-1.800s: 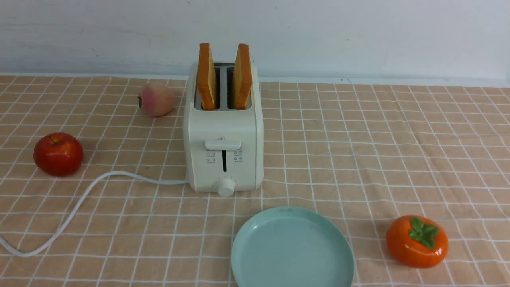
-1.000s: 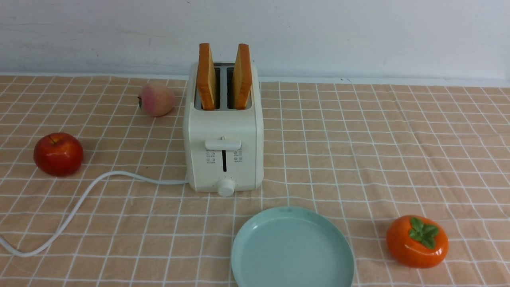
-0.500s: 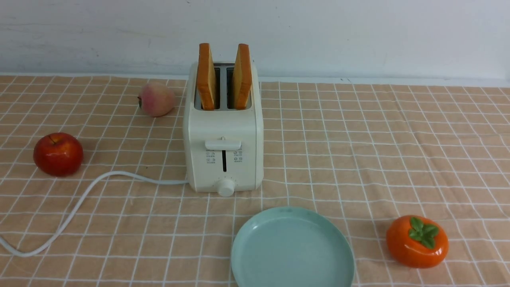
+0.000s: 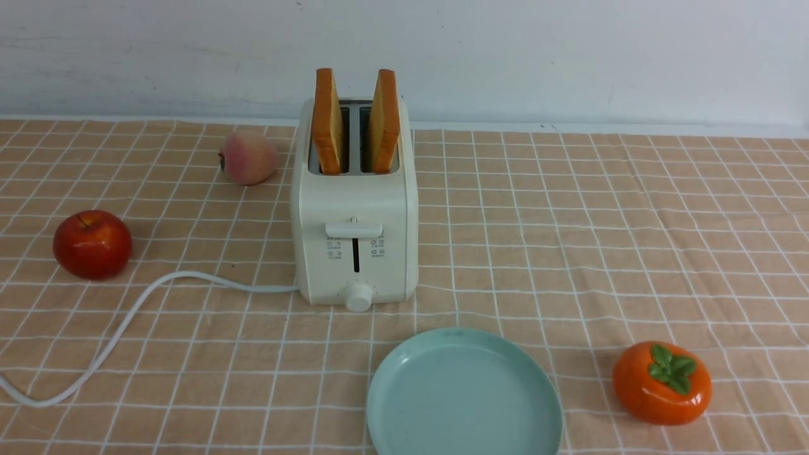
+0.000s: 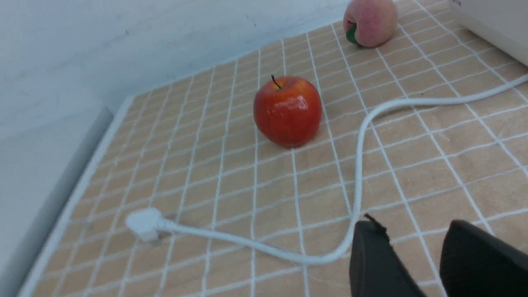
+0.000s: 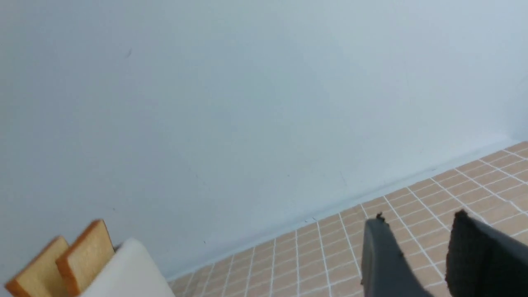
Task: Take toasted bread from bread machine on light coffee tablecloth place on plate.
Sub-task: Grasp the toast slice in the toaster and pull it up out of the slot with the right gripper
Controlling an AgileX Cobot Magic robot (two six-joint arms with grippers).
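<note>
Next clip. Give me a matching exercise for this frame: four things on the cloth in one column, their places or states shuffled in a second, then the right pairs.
Things
1. bread slices
2. plate
3. red apple
4. orange persimmon

Places or states
A. on the robot's right, beside the plate
B. upright in the toaster slots
C. bare, in front of the toaster
D. on the robot's left, near the white cord

Pairs: 1-B, 2-C, 3-D, 4-A

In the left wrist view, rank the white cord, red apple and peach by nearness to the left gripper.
1. White cord, right beside the left gripper.
2. Red apple, beyond the cord's bend.
3. Peach, farthest, by the wall.
</note>
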